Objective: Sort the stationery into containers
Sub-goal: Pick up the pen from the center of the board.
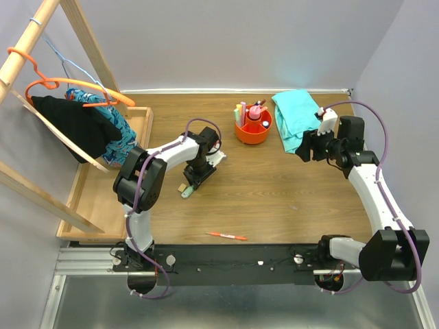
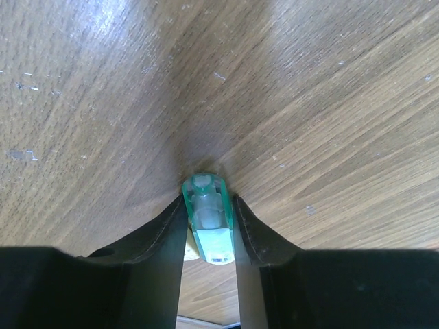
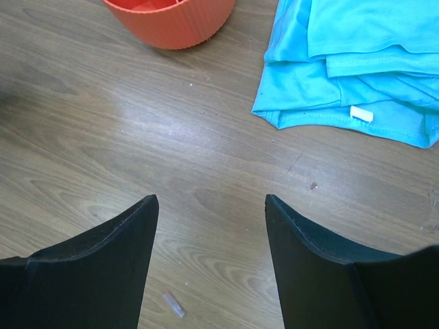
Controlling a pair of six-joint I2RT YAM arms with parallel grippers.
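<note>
1. Green highlighter [image 2: 208, 219] lies on the wooden table [image 2: 329, 103], squarely between the fingers of the left gripper [image 2: 209, 202].
2. Both fingers touch its sides in a narrow grip, and its tip pokes out past them.
3. The right gripper [image 3: 211, 205] hangs wide and empty, near the orange tub [image 3: 171, 27] and the teal cloth [image 3: 343, 62].
4. The tub stands well apart from the highlighter.

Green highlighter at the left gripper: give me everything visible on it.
The green highlighter is a short, stubby plastic pen with a translucent green cap, a pale inner tip showing through it, and a lighter mint body behind. It lies flat on the wooden table, cap end pointing away from the left wrist camera. The left gripper brackets it, one black finger against each long side. A tan eraser sits close beside its body; whether they touch is unclear.
</note>
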